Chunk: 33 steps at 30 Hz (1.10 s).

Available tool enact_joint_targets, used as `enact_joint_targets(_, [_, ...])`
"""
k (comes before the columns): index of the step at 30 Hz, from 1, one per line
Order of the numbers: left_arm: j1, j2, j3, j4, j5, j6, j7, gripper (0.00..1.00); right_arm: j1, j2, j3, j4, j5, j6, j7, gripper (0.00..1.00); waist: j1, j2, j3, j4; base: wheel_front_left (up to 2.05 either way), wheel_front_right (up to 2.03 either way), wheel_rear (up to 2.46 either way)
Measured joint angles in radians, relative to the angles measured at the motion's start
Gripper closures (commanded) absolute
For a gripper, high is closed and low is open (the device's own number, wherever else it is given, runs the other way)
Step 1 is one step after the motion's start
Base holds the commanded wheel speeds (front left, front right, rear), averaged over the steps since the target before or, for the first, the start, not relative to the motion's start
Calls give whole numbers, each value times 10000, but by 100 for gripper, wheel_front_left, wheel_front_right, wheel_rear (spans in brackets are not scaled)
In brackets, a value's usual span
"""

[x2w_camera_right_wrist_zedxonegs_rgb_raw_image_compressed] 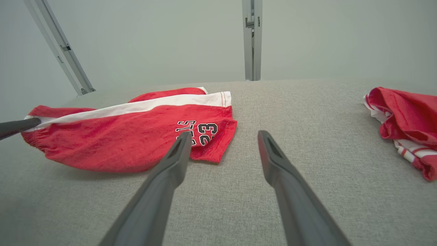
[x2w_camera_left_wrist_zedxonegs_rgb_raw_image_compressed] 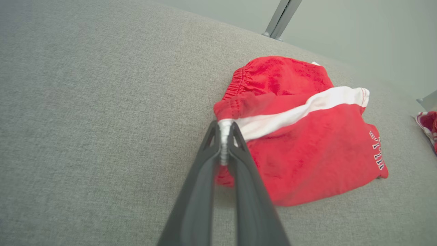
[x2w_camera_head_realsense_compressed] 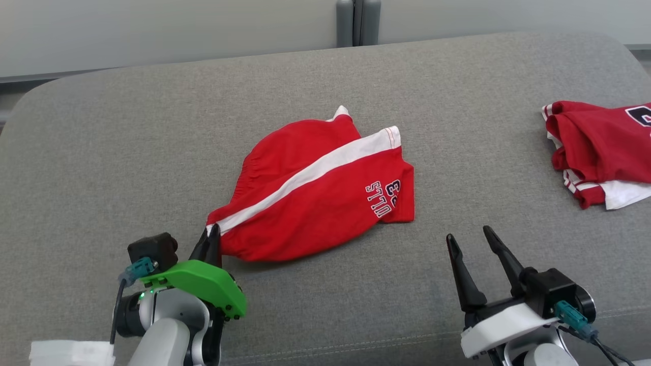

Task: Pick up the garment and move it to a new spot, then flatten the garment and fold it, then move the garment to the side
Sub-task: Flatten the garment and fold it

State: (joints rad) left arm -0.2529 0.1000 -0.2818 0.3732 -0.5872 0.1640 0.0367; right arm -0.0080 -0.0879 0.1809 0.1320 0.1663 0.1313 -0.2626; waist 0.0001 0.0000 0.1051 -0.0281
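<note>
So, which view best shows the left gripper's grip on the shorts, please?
Left wrist view: the left gripper is shut on the white-striped corner of the shorts, close up. Head view shows it small; right wrist view, a fingertip.

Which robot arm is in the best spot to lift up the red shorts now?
Left, most likely. The left pincer is shut on the white-striped corner of the red shorts. The right pincer is open over bare grey cushion, apart from the shorts.
</note>
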Motion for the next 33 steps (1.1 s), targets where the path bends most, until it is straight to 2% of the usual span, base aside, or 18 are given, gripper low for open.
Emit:
enact_joint_targets(4, [684, 443, -412, -1156, 339, -420, -282, 100, -825, 19, 69, 437, 679, 0, -2, 0, 0, 0, 55, 237, 0, 0, 0])
enact_joint_targets(8, [861, 642, -499, -1630, 514, -508, -564, 100, -2371, -305, 786, 1912, 1848, 0, 40, 0, 0, 0, 264, 384, 0, 0, 0])
enact_joint_targets(15, [844, 577, -754, -1776, 640, -543, -600, 100, -5541, -1275, 2445, 4234, 3894, -4, 1883, 0, 0, 0, 645, 734, 0, 0, 0])
enact_joint_targets(18, [663, 499, -828, -1764, 704, -548, -656, 100, -6498, -1580, 2794, 5127, 4433, -6, 2318, 0, 0, 0, 828, 910, 0, 0, 0])
enact_joint_targets(26, [325, 395, -989, -1638, 755, -598, -773, 100, -8096, -1735, 3754, 7010, 5379, -6, 2560, 0, 0, 0, 1310, 1315, 0, 0, 0])
enact_joint_targets(33, [66, 359, -1080, -1578, 777, -656, -792, 100, -8864, -1799, 4558, 7762, 5988, -6, 2577, 0, 1, 0, 1643, 1523, 0, 0, 0])
